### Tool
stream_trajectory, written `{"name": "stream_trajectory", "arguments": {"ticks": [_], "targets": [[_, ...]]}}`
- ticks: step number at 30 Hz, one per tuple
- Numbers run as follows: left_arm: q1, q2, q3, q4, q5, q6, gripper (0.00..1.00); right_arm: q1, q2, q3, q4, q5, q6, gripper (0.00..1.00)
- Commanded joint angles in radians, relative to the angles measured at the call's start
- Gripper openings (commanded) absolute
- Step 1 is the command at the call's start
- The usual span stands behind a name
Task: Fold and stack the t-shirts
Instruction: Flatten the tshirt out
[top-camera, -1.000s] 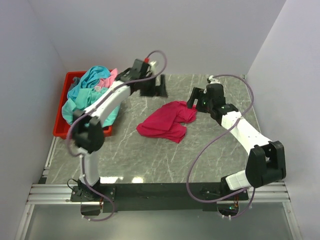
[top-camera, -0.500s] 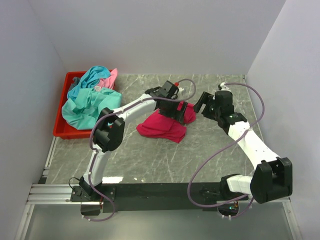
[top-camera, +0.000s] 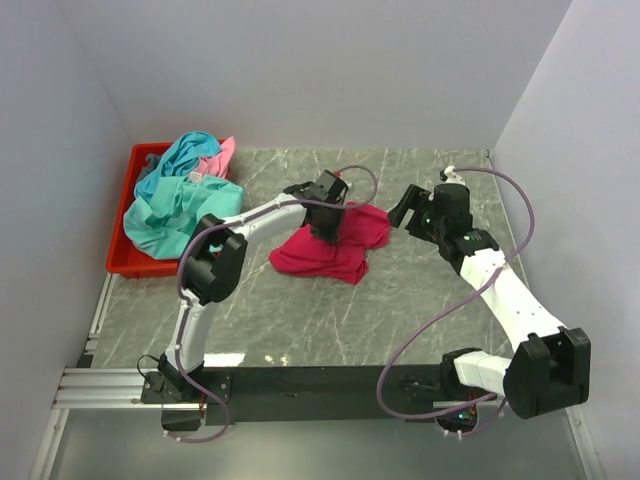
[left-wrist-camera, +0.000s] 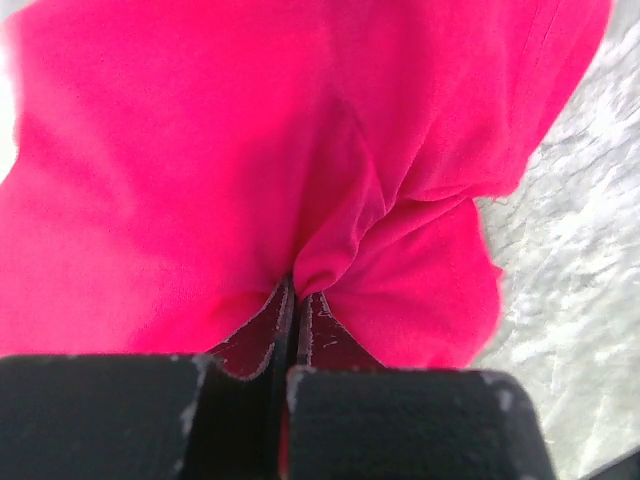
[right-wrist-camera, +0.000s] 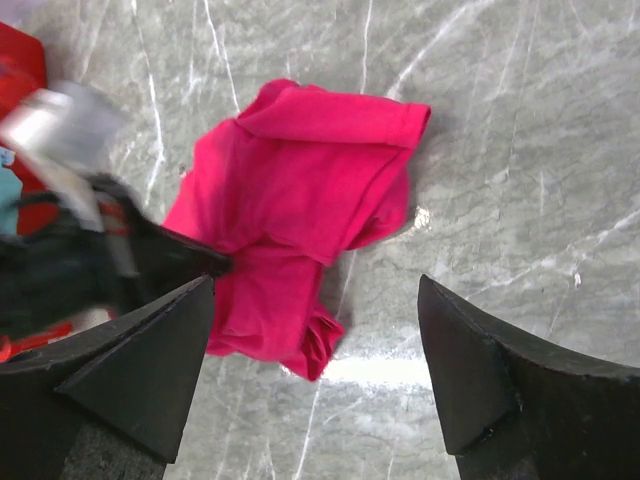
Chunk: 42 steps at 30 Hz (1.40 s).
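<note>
A crumpled magenta-red t-shirt (top-camera: 345, 252) lies mid-table, also seen in the right wrist view (right-wrist-camera: 300, 190) and filling the left wrist view (left-wrist-camera: 200, 150). My left gripper (top-camera: 328, 222) sits on the shirt's upper middle, shut on a pinched fold of the cloth (left-wrist-camera: 297, 290). My right gripper (top-camera: 405, 212) hangs just right of the shirt, above the table. It stands open (right-wrist-camera: 315, 282) with nothing between its fingers. Teal t-shirts (top-camera: 175, 210) and a light pink t-shirt (top-camera: 222, 155) are heaped in the bin at the far left.
The red plastic bin (top-camera: 120, 262) stands against the left wall with cloth spilling over its right rim. Grey marble tabletop (top-camera: 300, 320) surrounds the magenta shirt. Walls close the table on the left, back and right.
My left arm moved down onto the magenta-red shirt, and its gripper went from open to shut on a fold. My right gripper drew back slightly to the right.
</note>
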<state>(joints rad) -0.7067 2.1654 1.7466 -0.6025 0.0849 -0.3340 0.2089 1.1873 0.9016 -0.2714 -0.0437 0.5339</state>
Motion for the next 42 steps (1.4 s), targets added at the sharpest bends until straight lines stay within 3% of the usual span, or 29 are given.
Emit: {"name": "stream_trajectory", "arguments": {"ticks": [1, 5, 8, 10, 12, 14, 16, 17, 19, 20, 22, 23, 29, 40, 42], "targets": [[0.062, -0.181, -0.022, 0.044, -0.051, -0.114, 0.0, 0.0, -0.006, -0.013, 0.008, -0.021, -0.006, 0.88], [0.2, -0.349, -0.171, 0.111, 0.016, -0.282, 0.01, 0.026, 0.024, 0.003, 0.029, -0.031, -0.009, 0.87], [0.303, -0.504, -0.378, 0.23, 0.085, -0.385, 0.0, 0.05, 0.055, 0.02, 0.044, -0.039, -0.005, 0.87], [0.337, -0.576, -0.505, 0.247, 0.064, -0.41, 0.01, 0.064, 0.078, 0.028, 0.052, -0.039, -0.005, 0.87], [0.354, -0.584, -0.545, 0.196, -0.011, -0.389, 0.08, 0.087, 0.101, 0.04, 0.049, -0.039, -0.014, 0.87], [0.354, -0.569, -0.538, 0.113, -0.051, -0.355, 0.26, 0.098, 0.124, 0.049, 0.043, -0.041, -0.021, 0.87], [0.348, -0.555, -0.513, 0.089, -0.082, -0.34, 0.35, 0.106, 0.135, 0.054, 0.04, -0.047, -0.026, 0.87], [0.326, -0.553, -0.497, 0.084, -0.082, -0.314, 0.48, 0.107, 0.141, 0.054, 0.041, -0.051, -0.031, 0.86], [0.29, -0.529, -0.415, 0.083, -0.166, -0.277, 0.63, 0.109, 0.146, 0.054, 0.043, -0.05, -0.032, 0.86], [0.251, -0.512, -0.379, 0.079, -0.177, -0.246, 0.75, 0.11, 0.147, 0.057, 0.041, -0.05, -0.034, 0.86], [0.214, -0.438, -0.262, 0.081, -0.157, -0.224, 0.87, 0.109, 0.146, 0.056, 0.043, -0.047, -0.034, 0.86], [0.184, -0.409, -0.187, 0.079, -0.146, -0.217, 0.99, 0.11, 0.144, 0.054, 0.046, -0.045, -0.034, 0.86], [0.11, -0.185, 0.031, 0.037, -0.169, -0.16, 0.99, 0.109, 0.117, 0.031, 0.049, -0.039, -0.032, 0.86], [0.098, -0.023, 0.131, -0.013, -0.188, -0.103, 0.97, 0.109, 0.086, 0.014, 0.037, -0.03, -0.046, 0.87], [0.098, -0.009, 0.136, -0.008, -0.191, -0.108, 0.92, 0.109, 0.097, 0.02, 0.034, -0.035, -0.051, 0.86]]}}
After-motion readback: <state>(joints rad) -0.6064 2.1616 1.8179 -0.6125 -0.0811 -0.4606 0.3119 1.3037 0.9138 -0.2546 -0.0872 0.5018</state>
